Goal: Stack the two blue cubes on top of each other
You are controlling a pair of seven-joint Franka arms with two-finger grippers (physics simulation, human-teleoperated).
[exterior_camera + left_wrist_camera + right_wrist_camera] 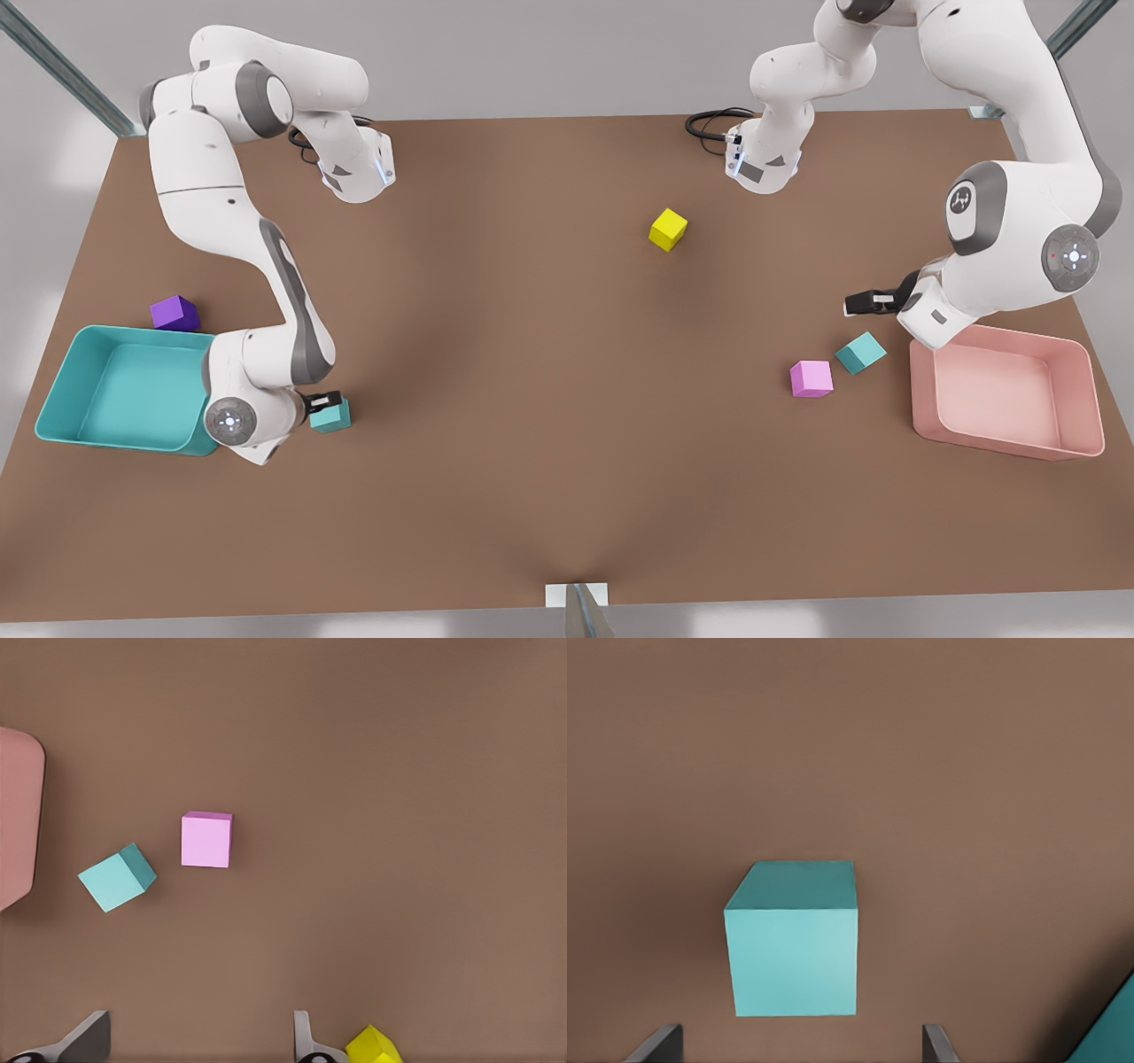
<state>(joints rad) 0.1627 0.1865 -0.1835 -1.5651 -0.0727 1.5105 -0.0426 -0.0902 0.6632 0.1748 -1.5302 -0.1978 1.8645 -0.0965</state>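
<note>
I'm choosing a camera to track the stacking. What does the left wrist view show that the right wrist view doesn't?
Left wrist view, not the right: the pink cube, yellow cube, pink tray and the blue cube beside that tray, beneath the open left gripper. Right wrist view, not the left: the other blue cube, close before the open right gripper, plus a teal tray corner. Shared: the brown table.

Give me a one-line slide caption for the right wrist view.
Right hand, fingers open, poised over a teal cube on the brown table.
</note>
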